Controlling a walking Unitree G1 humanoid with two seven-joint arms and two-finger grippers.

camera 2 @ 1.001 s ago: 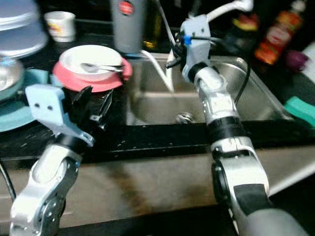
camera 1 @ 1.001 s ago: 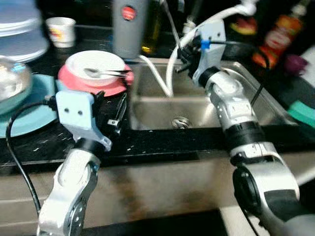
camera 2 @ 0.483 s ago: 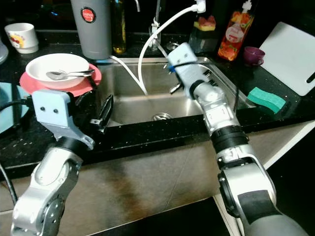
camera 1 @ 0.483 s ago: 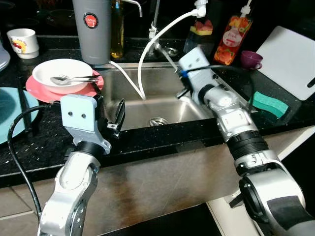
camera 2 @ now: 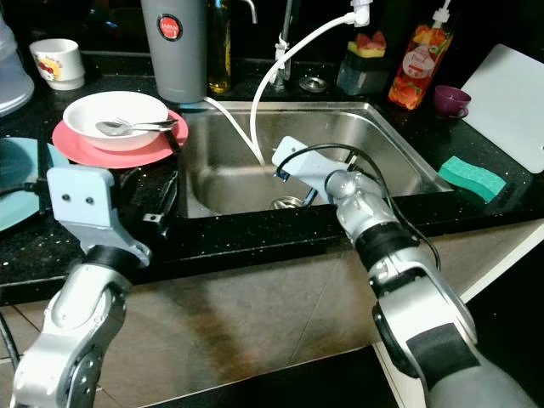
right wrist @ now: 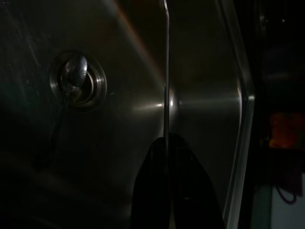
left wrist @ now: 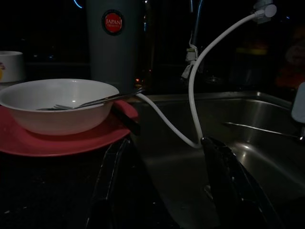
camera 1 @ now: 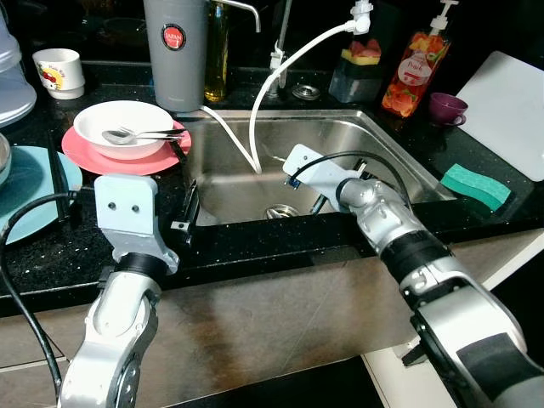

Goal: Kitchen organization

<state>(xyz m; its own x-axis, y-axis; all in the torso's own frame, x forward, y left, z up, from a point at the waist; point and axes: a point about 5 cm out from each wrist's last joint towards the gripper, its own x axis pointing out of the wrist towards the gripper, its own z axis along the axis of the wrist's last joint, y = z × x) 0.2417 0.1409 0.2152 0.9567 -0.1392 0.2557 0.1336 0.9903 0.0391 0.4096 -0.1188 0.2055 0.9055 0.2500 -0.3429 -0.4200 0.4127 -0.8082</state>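
My right gripper [right wrist: 166, 145] is down inside the steel sink [camera 1: 387, 161], shut on a thin metal utensil [right wrist: 166, 71] that sticks straight out past the fingertips. Which kind of utensil it is cannot be made out. A spoon [right wrist: 75, 71] lies in the drain [camera 1: 282, 211] close by. My left gripper [camera 1: 183, 217] hovers open over the black counter at the sink's left rim, nothing between its fingers [left wrist: 110, 181]. Beyond it a white bowl [camera 1: 123, 136] with a spoon and fork rests on a pink plate [camera 1: 89, 159].
A white hose [camera 1: 285, 72] loops from the tap into the sink. A grey flask [camera 1: 174, 51] and a cup [camera 1: 59, 72] stand at the back left, a teal plate [camera 1: 25, 183] at far left. Soap bottle [camera 1: 406, 76], purple cup [camera 1: 446, 106], green sponge [camera 1: 476, 185] and white board [camera 1: 510, 98] are at the right.
My right gripper has come down from near the tap into the sink basin. The view has shifted and sharpened. The left gripper stays by the sink's left rim.
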